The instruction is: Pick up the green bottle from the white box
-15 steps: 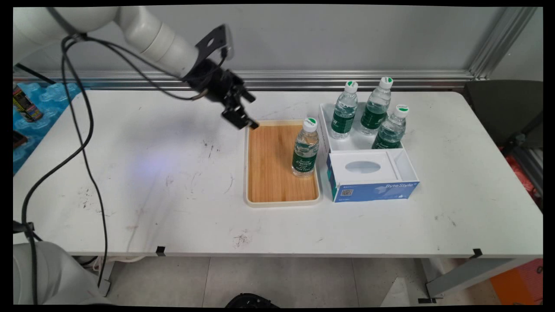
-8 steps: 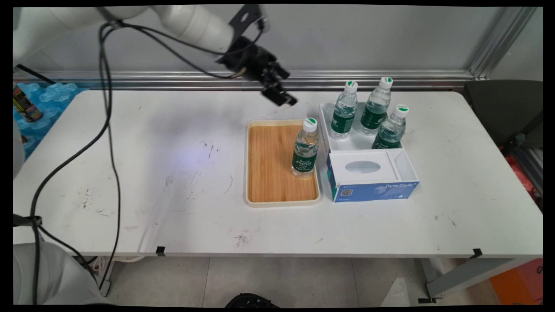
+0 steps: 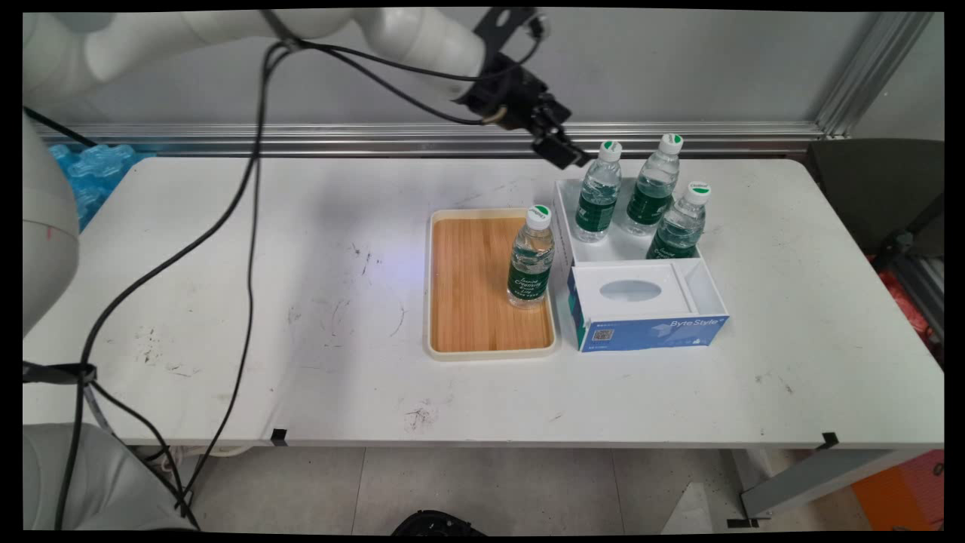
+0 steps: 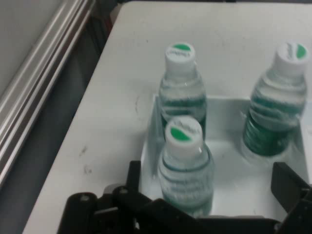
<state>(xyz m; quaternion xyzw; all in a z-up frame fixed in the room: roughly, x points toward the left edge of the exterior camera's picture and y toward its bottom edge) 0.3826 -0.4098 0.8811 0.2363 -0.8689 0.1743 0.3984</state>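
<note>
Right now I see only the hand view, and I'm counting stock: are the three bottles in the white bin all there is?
Observer: No. A fourth bottle stands upright on a wooden tray, left of the white bin.
Operator: Anything else near the bin?
Observer: A blue tissue box sits at its near end.
Operator: How high is my pincer?
Observer: The pincer hangs in the air beside the back-left bottle, about level with its cap.

Nearest bottle's (image 4: 186, 168) base hidden behind the black linkage in the hand view, right-hand bottle (image 4: 276, 100) just inside that picture's edge, bottle labels' print too small to read in the main view, white tray's (image 3: 626, 245) near part hidden behind the tissue box (image 3: 641, 305)
</note>
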